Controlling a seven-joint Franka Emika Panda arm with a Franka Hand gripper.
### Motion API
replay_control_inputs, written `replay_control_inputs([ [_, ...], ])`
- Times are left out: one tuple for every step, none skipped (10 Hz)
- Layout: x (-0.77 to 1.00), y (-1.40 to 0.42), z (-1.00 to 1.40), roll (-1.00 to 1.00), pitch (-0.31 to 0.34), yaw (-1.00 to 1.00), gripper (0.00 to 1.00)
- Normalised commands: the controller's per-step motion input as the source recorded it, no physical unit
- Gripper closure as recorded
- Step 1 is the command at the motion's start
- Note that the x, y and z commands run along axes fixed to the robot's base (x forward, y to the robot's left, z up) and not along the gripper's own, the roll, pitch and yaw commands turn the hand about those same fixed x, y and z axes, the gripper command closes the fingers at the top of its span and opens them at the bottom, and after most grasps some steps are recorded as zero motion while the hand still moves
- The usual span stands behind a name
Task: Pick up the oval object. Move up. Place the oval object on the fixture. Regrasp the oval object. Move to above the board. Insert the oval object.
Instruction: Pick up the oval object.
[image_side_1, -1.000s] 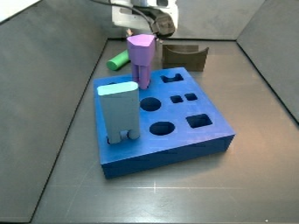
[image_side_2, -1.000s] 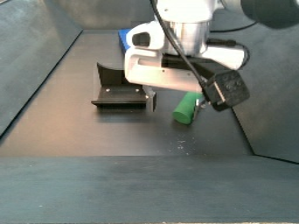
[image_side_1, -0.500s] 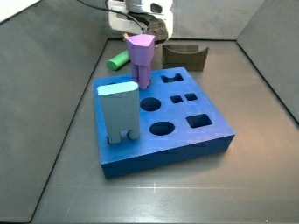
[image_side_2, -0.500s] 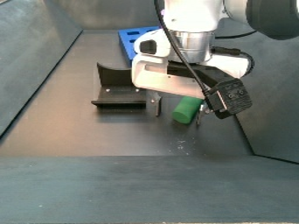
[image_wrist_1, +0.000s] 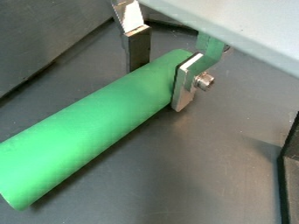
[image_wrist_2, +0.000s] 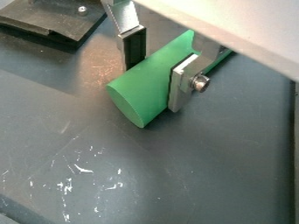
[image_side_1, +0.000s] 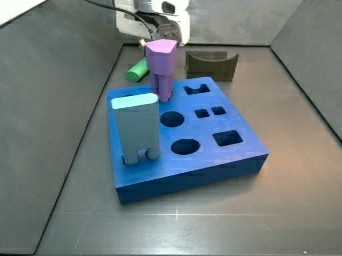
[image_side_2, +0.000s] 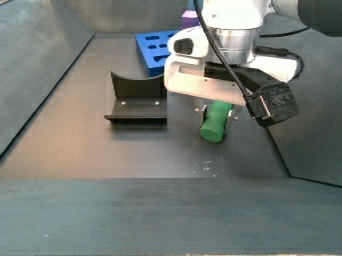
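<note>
The oval object, a long bright green peg (image_wrist_1: 93, 131), lies flat on the dark floor; it also shows in the other wrist view (image_wrist_2: 146, 87) and in both side views (image_side_1: 135, 71) (image_side_2: 211, 128). My gripper (image_wrist_1: 160, 83) is down over it in both wrist views (image_wrist_2: 156, 86), and also shows in a side view (image_side_2: 214, 112). It is closing, with one silver finger (image_wrist_1: 187, 83) against one side of the peg and the other finger (image_wrist_1: 136, 48) close by its far side. The fixture (image_side_2: 134, 100) stands beside the peg. The blue board (image_side_1: 201, 140) lies apart from it.
A purple pentagonal peg (image_side_1: 162, 65) and a light-blue rectangular peg (image_side_1: 134, 125) stand upright in the board. The purple peg hides my fingers in that side view. The fixture (image_side_1: 211, 65) also shows behind the board. Sloping grey walls (image_side_2: 40, 80) enclose the floor.
My gripper has shifted sideways and come down over the green peg, so its fingers now straddle it. The peg has shifted and turned slightly; the board and fixture have not moved.
</note>
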Motion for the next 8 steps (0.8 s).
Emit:
replay_control_inputs([
  [0.00,0.00,0.00,0.00,0.000,0.00,1.00],
  [0.00,0.00,0.00,0.00,0.000,0.00,1.00],
  [0.00,0.00,0.00,0.00,0.000,0.00,1.00],
  [0.00,0.00,0.00,0.00,0.000,0.00,1.00],
  [0.00,0.00,0.00,0.00,0.000,0.00,1.00],
  [0.00,0.00,0.00,0.00,0.000,0.00,1.00],
  [0.00,0.00,0.00,0.00,0.000,0.00,1.00],
  [0.00,0.00,0.00,0.00,0.000,0.00,1.00],
])
